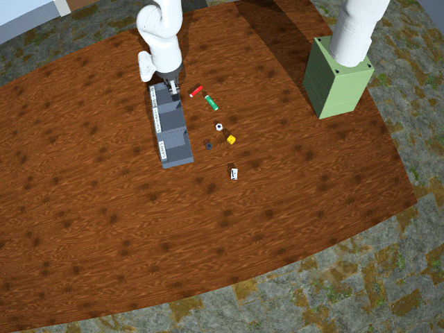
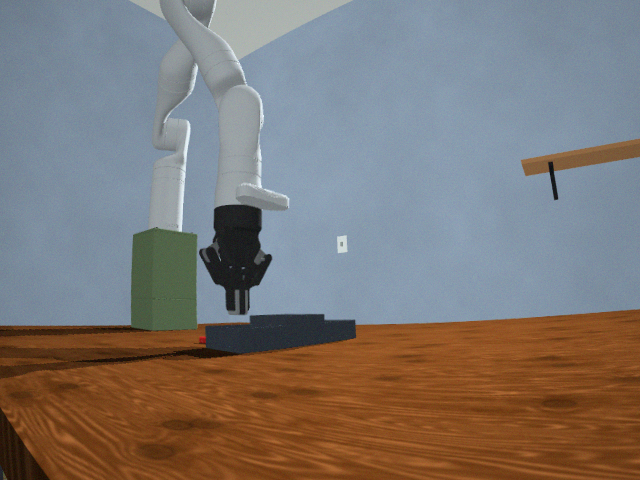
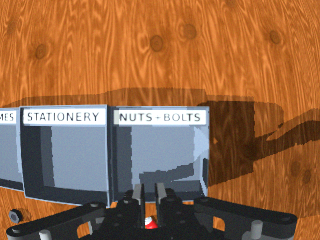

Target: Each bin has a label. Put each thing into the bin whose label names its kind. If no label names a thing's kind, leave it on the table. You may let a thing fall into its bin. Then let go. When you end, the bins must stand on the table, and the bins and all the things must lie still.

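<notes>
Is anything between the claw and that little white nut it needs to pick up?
Nothing visible does. The shut, empty gripper hangs over the bins; the nut lies in the open, with a green pen just beside the path.

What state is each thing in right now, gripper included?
Gripper: shut, holding nothing, above the nuts-bolts end of the bins.
Bins: standing on the table, nothing visible inside.
Red marker: lying on the table, unsorted.
Green marker: lying on the table, unsorted.
White nut: on the table.
Black ring: on the table.
Yellow die: on the table.
White tile: on the table.
</notes>
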`<state>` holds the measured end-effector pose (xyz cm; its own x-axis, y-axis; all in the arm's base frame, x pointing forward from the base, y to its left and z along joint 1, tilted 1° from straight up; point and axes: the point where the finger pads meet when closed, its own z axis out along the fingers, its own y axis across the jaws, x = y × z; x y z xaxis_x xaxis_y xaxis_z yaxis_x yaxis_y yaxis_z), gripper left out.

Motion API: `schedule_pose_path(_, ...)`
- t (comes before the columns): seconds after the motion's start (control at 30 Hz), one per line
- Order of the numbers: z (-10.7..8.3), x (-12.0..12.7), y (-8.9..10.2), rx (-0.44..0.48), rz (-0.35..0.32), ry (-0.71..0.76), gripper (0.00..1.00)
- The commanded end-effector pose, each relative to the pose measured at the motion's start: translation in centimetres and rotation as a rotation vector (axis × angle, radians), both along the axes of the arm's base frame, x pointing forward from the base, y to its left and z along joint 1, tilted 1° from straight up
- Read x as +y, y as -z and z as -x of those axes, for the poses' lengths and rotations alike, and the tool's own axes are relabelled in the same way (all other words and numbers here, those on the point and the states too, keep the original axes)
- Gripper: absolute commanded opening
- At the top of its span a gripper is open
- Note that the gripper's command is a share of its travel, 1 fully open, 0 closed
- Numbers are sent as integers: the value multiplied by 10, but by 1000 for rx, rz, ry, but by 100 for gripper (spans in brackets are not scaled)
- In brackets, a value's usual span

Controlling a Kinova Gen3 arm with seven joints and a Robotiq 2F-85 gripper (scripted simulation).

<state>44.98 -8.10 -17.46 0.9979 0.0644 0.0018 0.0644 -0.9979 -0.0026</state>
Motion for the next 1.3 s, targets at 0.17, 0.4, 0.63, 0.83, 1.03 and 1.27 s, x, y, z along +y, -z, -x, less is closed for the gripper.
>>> schedule_pose_path(0.17, -3, -2, -29, -10, 2, 2, 9)
schedule_pose_path(0.4, -4, -2, -29, -9, 2, 2, 9)
schedule_pose_path(0.63, -3, 28, -29, -9, 2, 2, 9)
schedule_pose_path(0.83, -2, 58, -29, -9, 2, 2, 9)
schedule_pose_path(1.03, -2, 78, -29, -9, 2, 2, 9)
schedule_pose_path(1.27, -2, 81, -27, -9, 2, 2, 9)
